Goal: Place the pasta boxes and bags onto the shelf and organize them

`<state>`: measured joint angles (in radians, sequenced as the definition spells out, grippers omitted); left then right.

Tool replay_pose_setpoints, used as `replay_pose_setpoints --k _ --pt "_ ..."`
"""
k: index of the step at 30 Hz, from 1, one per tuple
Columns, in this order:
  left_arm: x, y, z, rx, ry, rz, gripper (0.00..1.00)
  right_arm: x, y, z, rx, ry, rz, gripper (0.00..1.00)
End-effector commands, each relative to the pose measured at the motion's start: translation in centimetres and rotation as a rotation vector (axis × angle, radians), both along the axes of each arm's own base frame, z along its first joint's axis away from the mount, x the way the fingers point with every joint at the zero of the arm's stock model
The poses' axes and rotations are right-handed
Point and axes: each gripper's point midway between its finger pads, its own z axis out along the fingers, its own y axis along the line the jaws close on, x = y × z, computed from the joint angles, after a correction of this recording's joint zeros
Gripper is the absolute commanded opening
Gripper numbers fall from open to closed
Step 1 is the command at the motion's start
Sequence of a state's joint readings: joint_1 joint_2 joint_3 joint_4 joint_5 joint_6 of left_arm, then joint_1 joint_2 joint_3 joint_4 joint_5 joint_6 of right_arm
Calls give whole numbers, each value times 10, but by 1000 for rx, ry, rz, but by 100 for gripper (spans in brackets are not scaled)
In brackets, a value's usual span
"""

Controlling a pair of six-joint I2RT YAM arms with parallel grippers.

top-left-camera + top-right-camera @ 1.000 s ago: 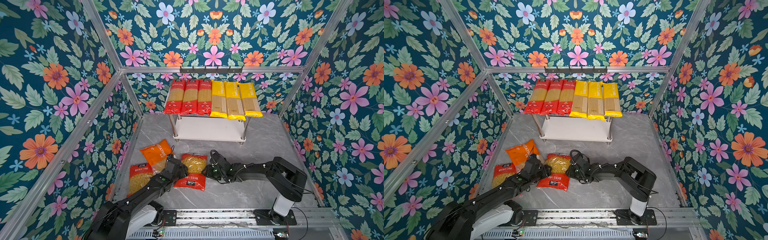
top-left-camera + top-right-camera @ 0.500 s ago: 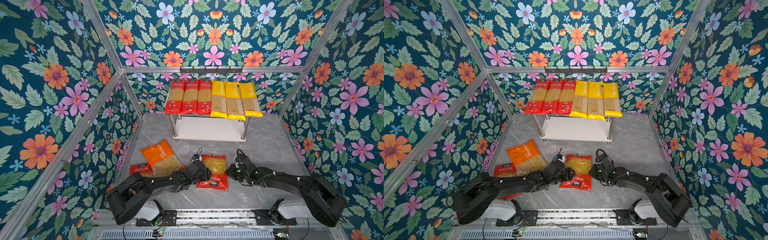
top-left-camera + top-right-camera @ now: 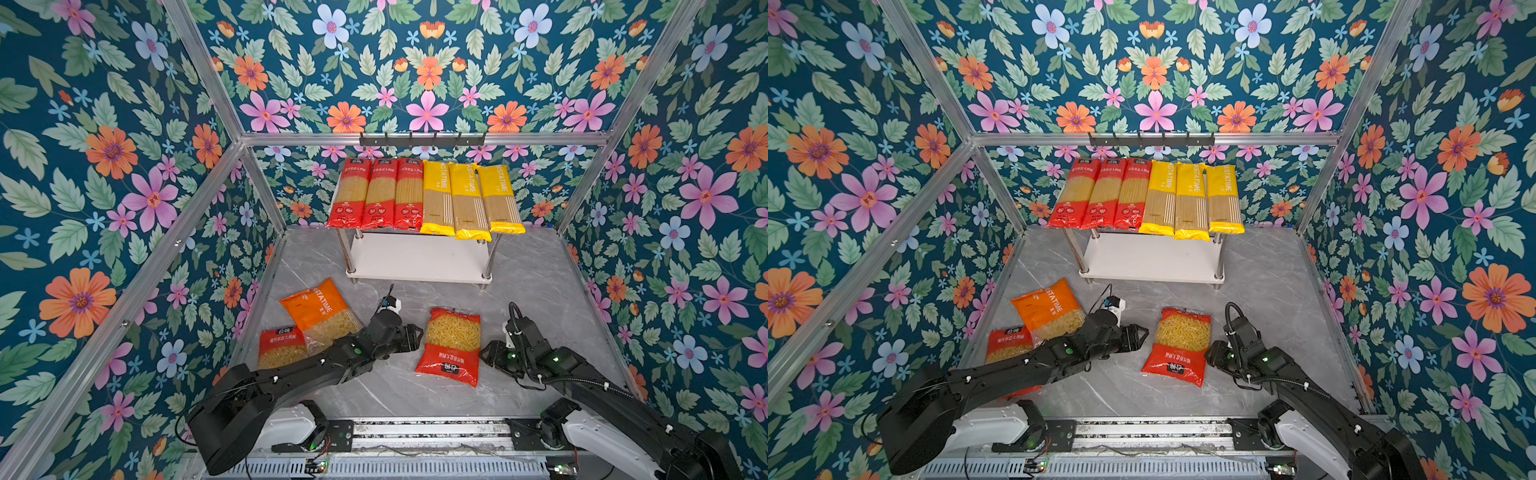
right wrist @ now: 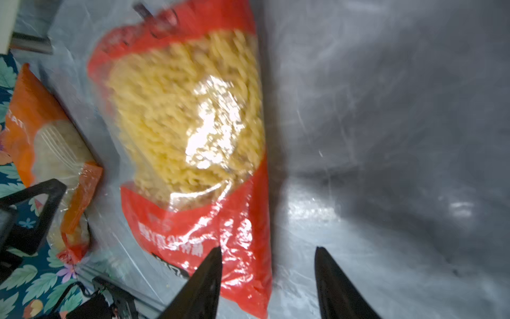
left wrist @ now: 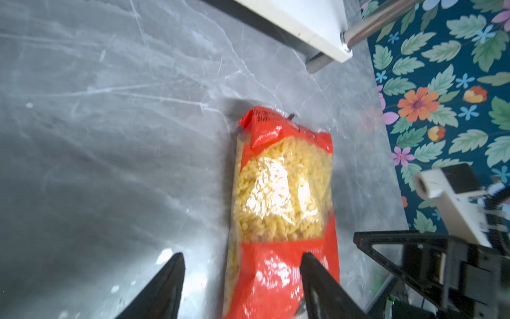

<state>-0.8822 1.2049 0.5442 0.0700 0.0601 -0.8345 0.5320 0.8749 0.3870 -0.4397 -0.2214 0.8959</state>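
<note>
A red short-pasta bag lies flat mid-floor between both grippers. My left gripper is open at its left edge, one finger over the red film. My right gripper is open at its right edge, gripping nothing. An orange bag and another red bag lie left, partly under my left arm. The shelf has a bare lower board. Three red spaghetti packs and three yellow ones cover its top.
Floral walls and an aluminium frame close in the grey marble floor. A black hook rail runs along the back bar above the shelf. The arms' base rail lines the front edge.
The middle red bag slid right across the floor with both grippers beside it. My right gripper, already part open, has opened a little wider. The orange bag is uncovered.
</note>
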Motion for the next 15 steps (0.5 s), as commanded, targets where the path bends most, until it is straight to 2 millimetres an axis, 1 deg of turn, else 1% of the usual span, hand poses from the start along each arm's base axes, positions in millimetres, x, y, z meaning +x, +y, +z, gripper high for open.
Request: replay_pose_setpoints --k 1,4,7,9,10,12,14,15 --pt "-4 19 -4 70 1 23 69 -13 15 -2 55 56 3 55" --pt "0 29 8 85 -45 57 69 -19 35 -3 61 63 48 54" --pt "4 38 19 118 -82 80 70 -20 71 0 112 59 117 53" --pt "6 45 26 141 -102 97 70 -16 108 11 159 33 189 53" --pt "7 48 29 146 -109 106 70 -13 123 15 171 25 217 53" --pt "8 55 34 152 -117 124 70 -8 164 31 232 6 305 53" --pt "6 59 38 149 -122 131 70 -5 195 48 305 -10 375 53" --pt "5 61 38 146 -121 133 70 -4 204 54 340 -15 399 53"
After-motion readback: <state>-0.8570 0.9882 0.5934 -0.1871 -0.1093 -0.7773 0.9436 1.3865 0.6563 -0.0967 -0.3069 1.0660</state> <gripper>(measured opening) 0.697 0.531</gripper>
